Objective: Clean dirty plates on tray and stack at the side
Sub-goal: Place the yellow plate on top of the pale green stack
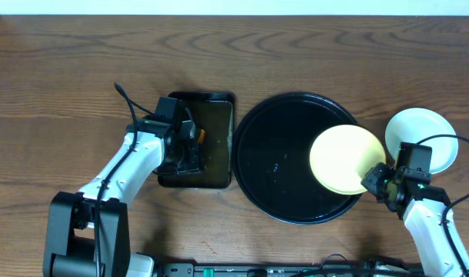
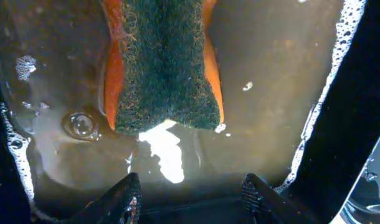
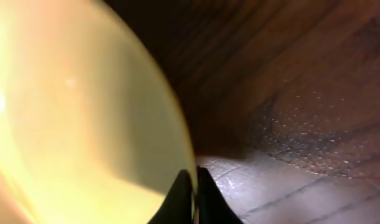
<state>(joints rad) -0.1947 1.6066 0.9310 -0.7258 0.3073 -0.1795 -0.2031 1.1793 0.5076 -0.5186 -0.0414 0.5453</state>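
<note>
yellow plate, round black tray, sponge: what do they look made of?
yellow plate: likely plastic, smooth satin, thin rim, seems translucent in the right wrist view.
round tray: glossy black, plastic or lacquer, can't tell; small glints.
sponge: dark green fibrous scouring pad on orange foam, wet.

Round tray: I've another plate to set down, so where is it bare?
The round tray is bare at left and middle, between the sponge tray and the yellow plate. Its right is crowded: right gripper pinches that plate, white plate beyond.

Sponge tray (image 1: pixel 217 146), round tray (image 1: pixel 277 161), tabletop plate (image 1: pixel 423 135), left to right
</note>
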